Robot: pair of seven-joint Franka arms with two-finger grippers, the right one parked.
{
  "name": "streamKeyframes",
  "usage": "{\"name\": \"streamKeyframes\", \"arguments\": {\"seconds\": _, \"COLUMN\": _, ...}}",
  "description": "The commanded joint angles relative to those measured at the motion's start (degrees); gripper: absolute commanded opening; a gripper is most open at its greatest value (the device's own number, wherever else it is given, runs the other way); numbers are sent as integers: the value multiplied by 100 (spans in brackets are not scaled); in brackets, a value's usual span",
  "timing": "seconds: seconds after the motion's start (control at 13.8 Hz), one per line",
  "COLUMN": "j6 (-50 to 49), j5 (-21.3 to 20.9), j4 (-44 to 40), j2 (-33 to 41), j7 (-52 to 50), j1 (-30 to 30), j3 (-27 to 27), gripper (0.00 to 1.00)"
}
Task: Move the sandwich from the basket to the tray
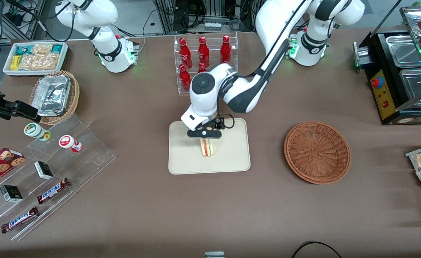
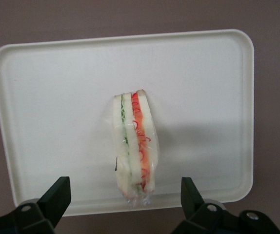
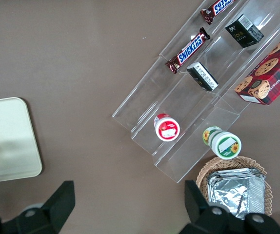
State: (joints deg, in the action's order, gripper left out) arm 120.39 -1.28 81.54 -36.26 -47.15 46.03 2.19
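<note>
The brown table point(image 1: 131, 200) fills the front view. The left arm point(image 1: 267, 53) reaches from the upper right of that frame down to its centre. The cream tray point(image 1: 231, 157) sits at centre frame, and the reddish-brown basket point(image 1: 317, 152) lies to its right, well apart, with nothing in it. The sandwich point(image 1: 206, 147) stands on its edge on the tray, near the middle, directly under the gripper point(image 1: 204, 138).

From the front only the sandwich's layered end shows, and the gripper body hides whether the fingers touch it. The left wrist view settles that: the two dark fingers point(image 2: 57, 197) stand spread wide on either side of the sandwich point(image 2: 132, 146), clear of it, so the gripper point(image 2: 125, 200) is open and holds nothing. That view also shows the wedge's long axis running across the short dimension of the tray point(image 2: 42, 97), filling edge up, red layer beside green, in clear wrap. The right wrist view catches two tray corners point(image 3: 18, 146) at its left edge.
</note>
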Motion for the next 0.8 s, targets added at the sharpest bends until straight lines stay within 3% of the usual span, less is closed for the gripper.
{"name": "streamKeyframes", "arguments": {"seconds": 0.0, "j6": -392, "j5": -4, "j4": 82, "j2": 478, "j7": -302, "j1": -103, "j3": -34, "gripper": 99}}
{"name": "streamKeyframes", "arguments": {"seconds": 0.72, "j6": -1983, "j5": -48, "j4": 117, "j2": 2061, "j7": -51, "j1": -1648, "j3": -34, "gripper": 99}}
